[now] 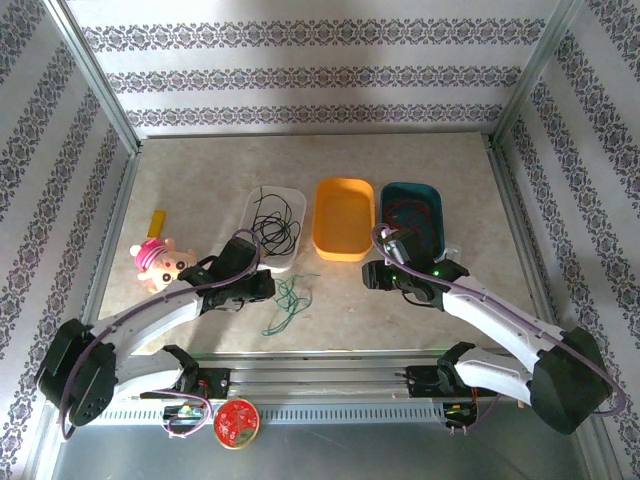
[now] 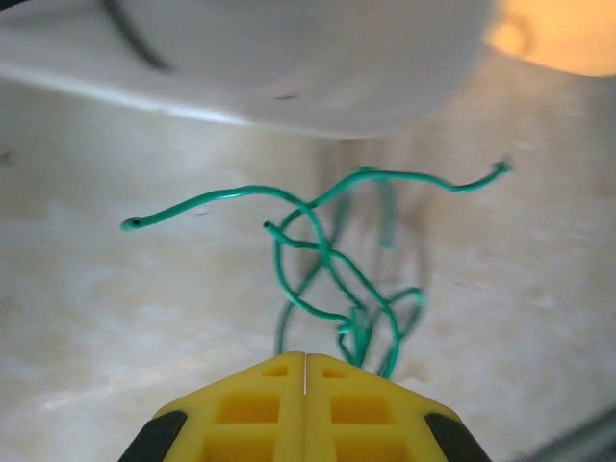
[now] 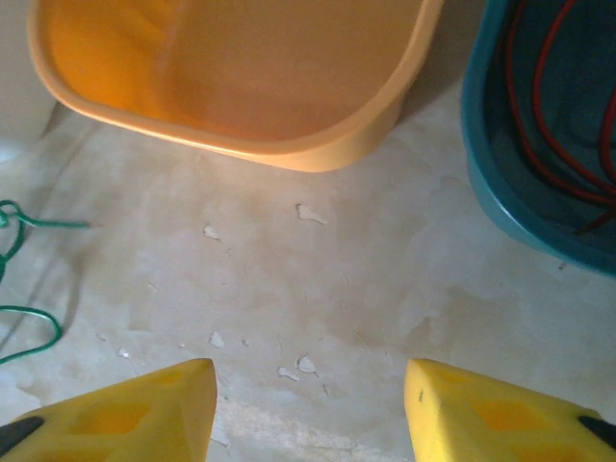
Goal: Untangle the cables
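Three cables are in play. The black cable [image 1: 275,222] lies coiled in the white tray [image 1: 290,190] and the red cable [image 1: 415,212] in the teal tray [image 1: 385,200]. The green cable [image 1: 290,300] lies loose on the table [image 1: 200,200], just in front of the white tray. The orange tray [image 1: 345,183] between the other two holds nothing.

Picking up the green one looks like the step in hand. The left claw [image 2: 305,358] is closed at the near end of its tangle of loops. The strands run down to the fingertips, but I cannot tell whether one is pinched. The right claw [image 3: 308,414] stands open over bare table in front of the orange tray, gripping nothing.

The next move probably calls for a gentle lift to test the grip, then a carry toward the orange tray, keeping the loose ends off the white tray's rim.
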